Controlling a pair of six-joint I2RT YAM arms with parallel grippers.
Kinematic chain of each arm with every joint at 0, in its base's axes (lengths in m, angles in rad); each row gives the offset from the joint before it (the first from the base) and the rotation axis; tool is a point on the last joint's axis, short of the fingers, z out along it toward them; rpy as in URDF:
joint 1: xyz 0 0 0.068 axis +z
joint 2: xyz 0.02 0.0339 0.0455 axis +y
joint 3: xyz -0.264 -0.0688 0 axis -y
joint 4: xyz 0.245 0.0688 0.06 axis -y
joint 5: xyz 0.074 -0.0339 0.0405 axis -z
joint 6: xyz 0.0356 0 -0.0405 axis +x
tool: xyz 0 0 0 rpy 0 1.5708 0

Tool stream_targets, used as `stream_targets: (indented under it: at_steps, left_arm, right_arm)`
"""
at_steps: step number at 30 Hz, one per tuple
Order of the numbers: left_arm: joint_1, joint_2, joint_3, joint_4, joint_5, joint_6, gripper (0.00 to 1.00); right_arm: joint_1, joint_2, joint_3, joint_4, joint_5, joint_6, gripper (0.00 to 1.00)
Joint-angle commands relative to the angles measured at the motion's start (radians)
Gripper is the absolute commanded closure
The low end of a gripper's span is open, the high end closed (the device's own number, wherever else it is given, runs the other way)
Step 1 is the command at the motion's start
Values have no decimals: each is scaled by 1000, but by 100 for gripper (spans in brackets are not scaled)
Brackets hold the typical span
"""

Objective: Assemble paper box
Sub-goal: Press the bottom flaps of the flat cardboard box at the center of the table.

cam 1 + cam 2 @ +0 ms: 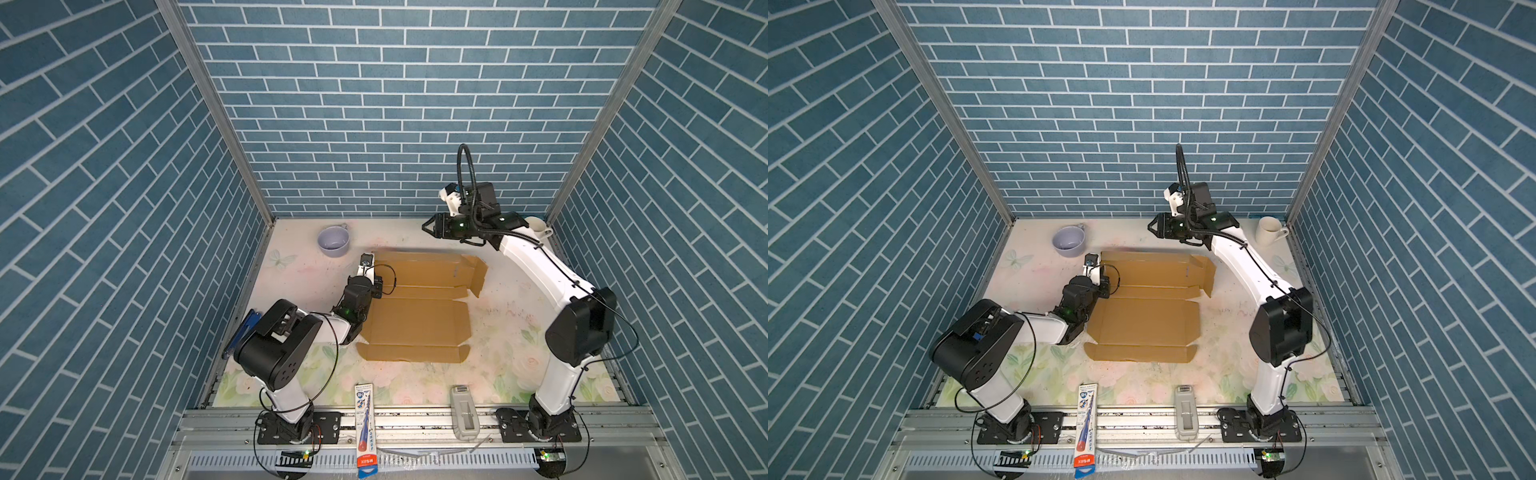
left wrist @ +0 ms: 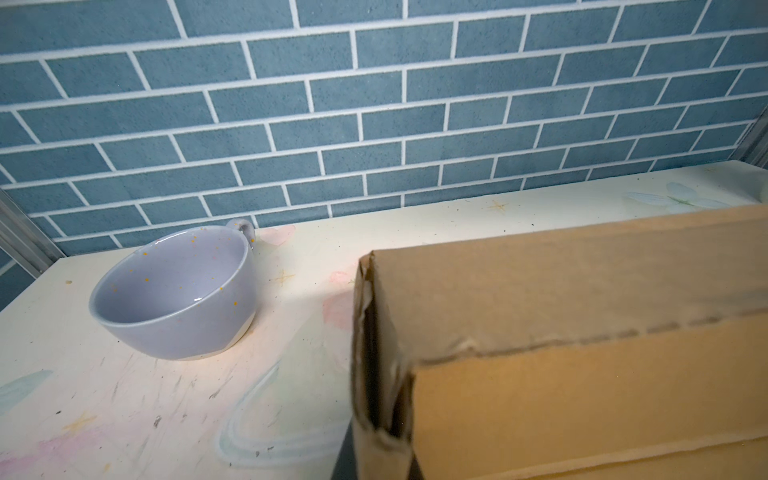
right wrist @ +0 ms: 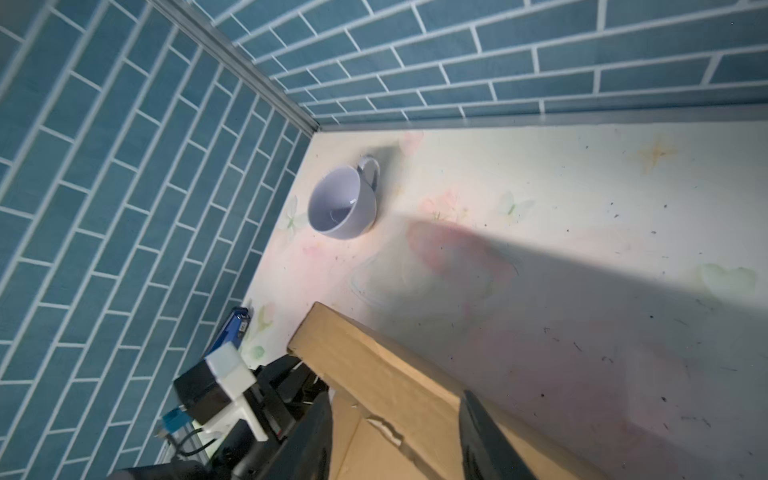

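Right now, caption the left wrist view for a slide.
Lavender cup stands on the table beside a raised flap of the cardboard box, blue brick wall behind.

Plain brown cardboard paper box [image 1: 419,320] — large die-cut sheet, mid-table, partly folded. Centre panel and near notched flap lie flat; far panel is raised as a wall, its right-end flap angled up — far-left corner frayed.

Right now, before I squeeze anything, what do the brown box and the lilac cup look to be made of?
The paper box looks like thin corrugated cardboard, plain brown and matte: its torn edge in the left wrist view shows layers. The cup looks like glazed ceramic: glossy lilac with small speckles, bright highlights inside and a pale bare band at its foot.
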Motion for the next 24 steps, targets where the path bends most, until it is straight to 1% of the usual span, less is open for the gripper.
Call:
stream_targets:
  at_steps: [1,3,7,10,12,16,24]
  left_arm:
    - [-8,-9,-11,64,10,36,100]
    - [-7,5,-3,64,19,34,100]
    - [-8,26,-2,72,26,28,100]
    - [-8,34,-8,84,34,26,100]
    - [-8,38,-12,89,45,22,100]
    - [-8,43,-8,89,53,16,100]
    - [-7,38,-11,83,59,2,100]
  right_arm:
    - [33,68,124,-179,2,-140,54]
    - [59,85,135,-180,14,-151,56]
    - [132,66,84,-142,23,-179,56]
    - [169,66,64,-126,36,-190,54]
    - [186,75,64,-127,33,-198,51]
    - [207,95,67,-126,39,-214,46]
    - [214,132,77,-107,59,-226,46]
